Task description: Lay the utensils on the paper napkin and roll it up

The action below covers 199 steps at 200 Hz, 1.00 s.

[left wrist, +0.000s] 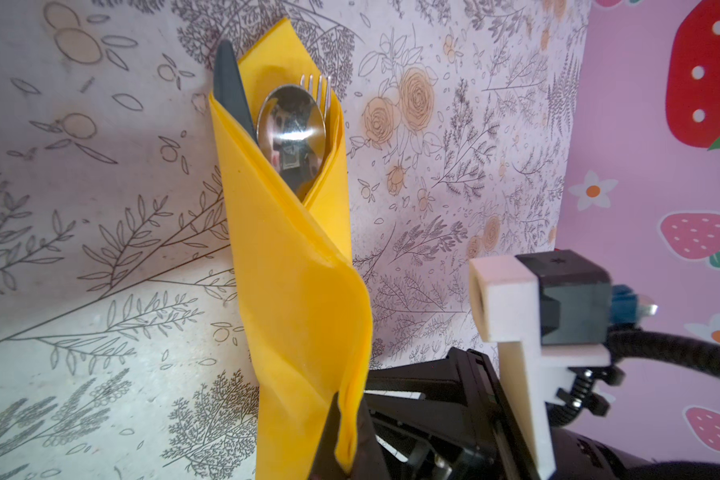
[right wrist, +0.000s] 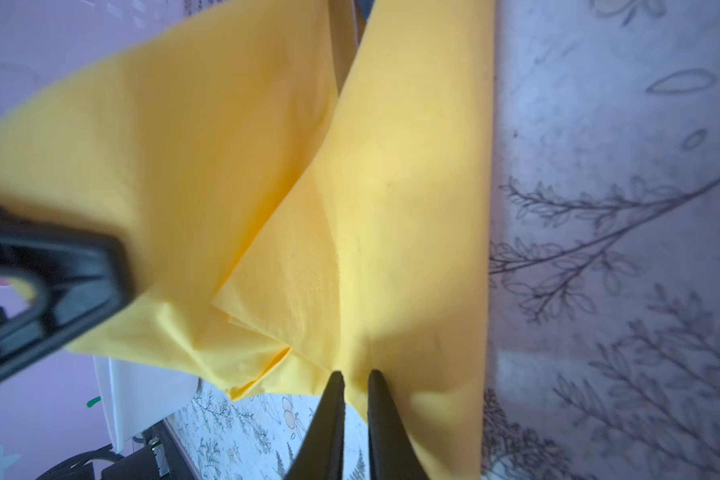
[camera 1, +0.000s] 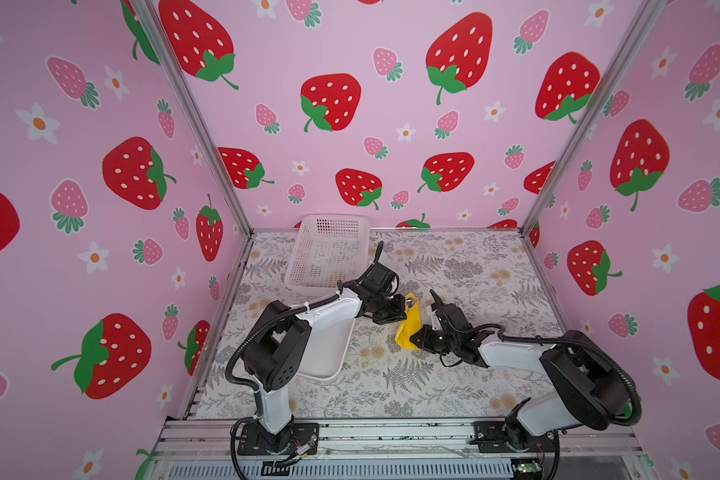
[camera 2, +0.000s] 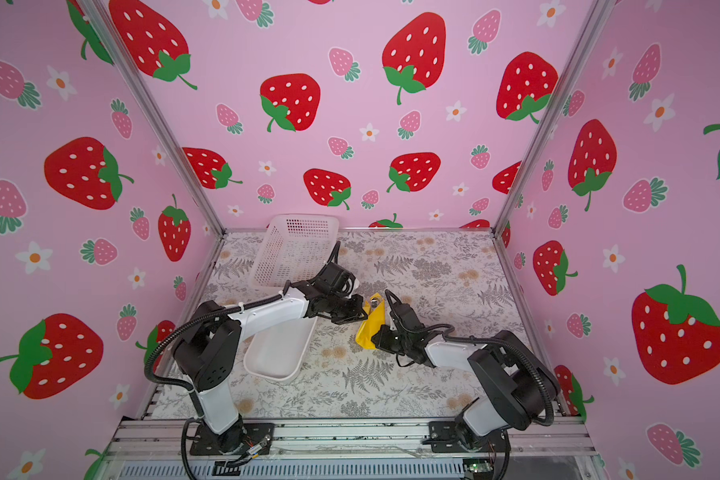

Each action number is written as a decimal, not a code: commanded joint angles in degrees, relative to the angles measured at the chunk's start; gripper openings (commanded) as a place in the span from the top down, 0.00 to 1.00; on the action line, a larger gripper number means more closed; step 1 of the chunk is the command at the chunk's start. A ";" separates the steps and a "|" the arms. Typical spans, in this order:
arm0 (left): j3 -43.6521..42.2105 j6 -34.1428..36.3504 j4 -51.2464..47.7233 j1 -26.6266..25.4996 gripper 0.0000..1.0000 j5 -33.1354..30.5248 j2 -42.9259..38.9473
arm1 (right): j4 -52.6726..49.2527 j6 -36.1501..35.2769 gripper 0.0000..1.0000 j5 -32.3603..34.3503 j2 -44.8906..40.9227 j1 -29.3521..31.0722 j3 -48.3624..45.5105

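Roll: we see a bright yellow paper napkin [left wrist: 300, 270] wrapping shiny metal utensils [left wrist: 292, 124].
Left gripper [left wrist: 345, 415]: pinching its flap.
Right gripper [right wrist: 352, 379]: narrow, part open at its near end.

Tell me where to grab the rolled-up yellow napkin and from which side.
Take the paper napkin across its wrapped middle, just below the spoon bowl, coming down from above with the jaws spanning its narrow width. It lies long and slim on the table, likely stiffened there by the handles inside. The loose flap pinched by the left hand would probably just unroll.
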 commanded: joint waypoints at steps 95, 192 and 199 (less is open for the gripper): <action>6.35 -5.45 0.38 -0.89 1.00 5.11 4.72 | -1.53 -1.03 0.86 -0.11 3.32 -0.25 -0.14; 9.82 -12.65 3.91 -3.12 1.00 5.47 9.13 | 1.13 -1.18 0.86 -1.37 1.47 -0.24 -0.84; 9.75 -13.06 4.16 -3.19 1.00 5.44 9.39 | 1.28 -1.15 0.86 -1.22 1.14 -0.25 -1.01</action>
